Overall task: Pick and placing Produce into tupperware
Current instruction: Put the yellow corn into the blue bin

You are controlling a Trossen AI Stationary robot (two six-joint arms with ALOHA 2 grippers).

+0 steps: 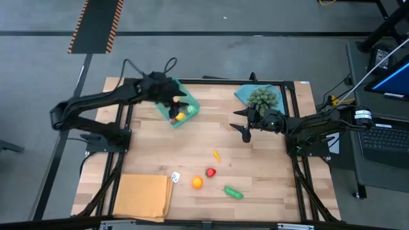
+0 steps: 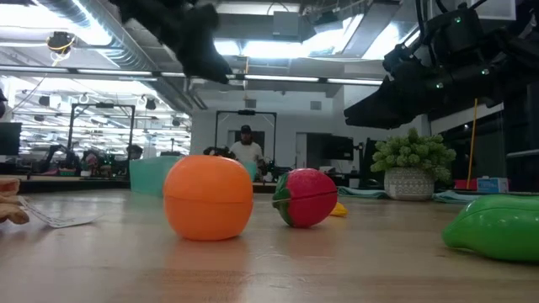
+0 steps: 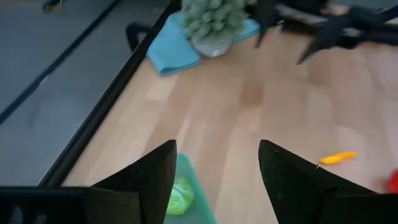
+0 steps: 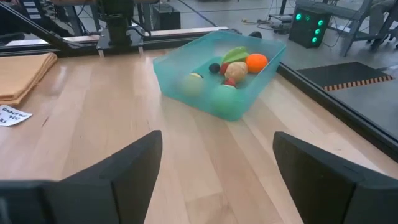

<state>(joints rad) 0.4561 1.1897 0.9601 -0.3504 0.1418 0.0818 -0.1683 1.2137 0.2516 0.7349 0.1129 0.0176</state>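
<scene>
Tupperware: translucent teal plastic tray (image 1: 181,107) already holds several toy produce pieces.
Remaining: orange fruit (image 1: 197,183), red fruit (image 1: 211,172), green pod (image 1: 233,192), yellow piece (image 1: 216,154).
Claws: left gripper (image 1: 174,102) and right gripper (image 1: 243,124) both released, empty.

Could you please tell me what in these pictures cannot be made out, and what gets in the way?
- High view: the left claw covers part of the tupperware, so its contents cannot be counted.
- Low view: the green produce piece is cut off by the picture's edge.
- Left wrist view: the tupperware is mostly hidden behind the claw's own fingers.
- High view: the print on the small white tag is too small to read.
</scene>
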